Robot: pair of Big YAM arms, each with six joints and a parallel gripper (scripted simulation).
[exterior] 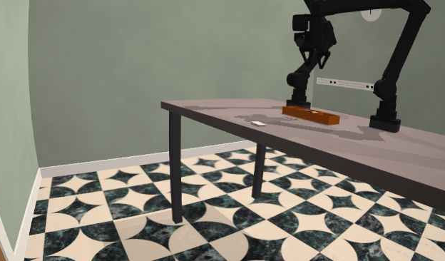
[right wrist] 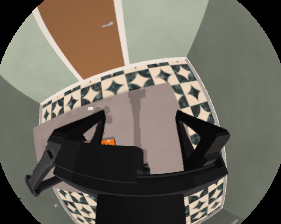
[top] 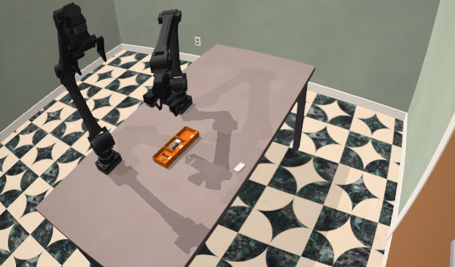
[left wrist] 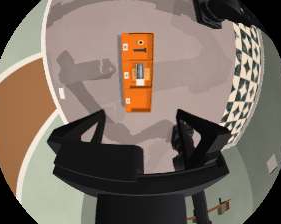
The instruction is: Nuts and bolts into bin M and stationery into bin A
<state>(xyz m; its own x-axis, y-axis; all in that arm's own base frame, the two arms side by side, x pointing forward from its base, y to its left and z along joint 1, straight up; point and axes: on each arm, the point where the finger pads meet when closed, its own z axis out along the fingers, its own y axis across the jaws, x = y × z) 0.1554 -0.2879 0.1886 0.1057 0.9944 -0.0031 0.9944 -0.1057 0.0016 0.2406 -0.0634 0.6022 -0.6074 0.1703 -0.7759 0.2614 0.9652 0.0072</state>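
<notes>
An orange tray (top: 165,165) (exterior: 329,120) (left wrist: 150,95) with three compartments sits on the table; small white labels on it are unreadable. One end compartment holds a brass-coloured nut (left wrist: 140,42) (top: 162,158) and a dark bolt (left wrist: 139,50) (top: 165,155). The middle one holds a grey ribbed item (left wrist: 139,71), a white piece and something tan (left wrist: 147,75) beneath. The other end compartment shows only its label. My left gripper (top: 168,111) (exterior: 314,65) (left wrist: 140,113) is open, high above the tray area. My right gripper (top: 92,67) (right wrist: 140,114) is open, raised beside the table.
A small white block (top: 239,167) (exterior: 258,123) (left wrist: 62,93) (right wrist: 90,108) lies near the table's long edge, away from the arm bases. The bases stand along the opposite edge, with the tray between them lengthwise. Arm shadows cross the table (top: 85,211).
</notes>
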